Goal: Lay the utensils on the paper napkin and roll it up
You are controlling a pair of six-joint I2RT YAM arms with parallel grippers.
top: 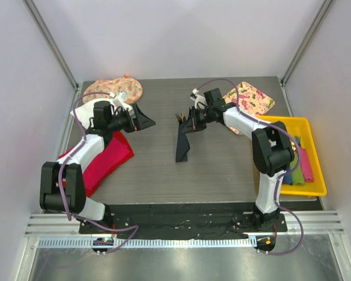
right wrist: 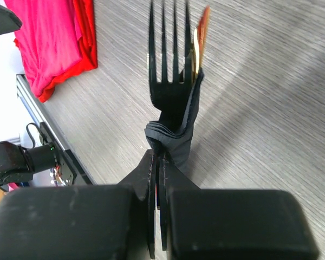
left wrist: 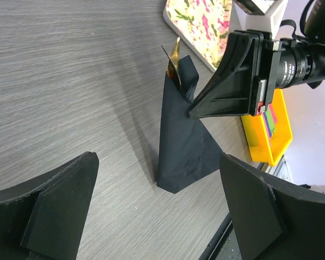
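At the left, the red cloth (top: 105,161) lies beside the left arm. The left gripper (top: 144,120) hangs above the table with its jaws spread wide, holding nothing. In the middle, the paper napkin (left wrist: 181,141) hangs folded, its lower end apparently touching the table. The right gripper (right wrist: 158,162) is clamped tight on its upper part. The utensils (right wrist: 170,70) poke from the top fold. Farther right sits the yellow bin (top: 304,191).

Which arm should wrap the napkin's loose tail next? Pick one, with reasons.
Left, probably: the left pincer is open, empty and faces the paper napkin; the right pincer is shut on the napkin's top with the utensils.
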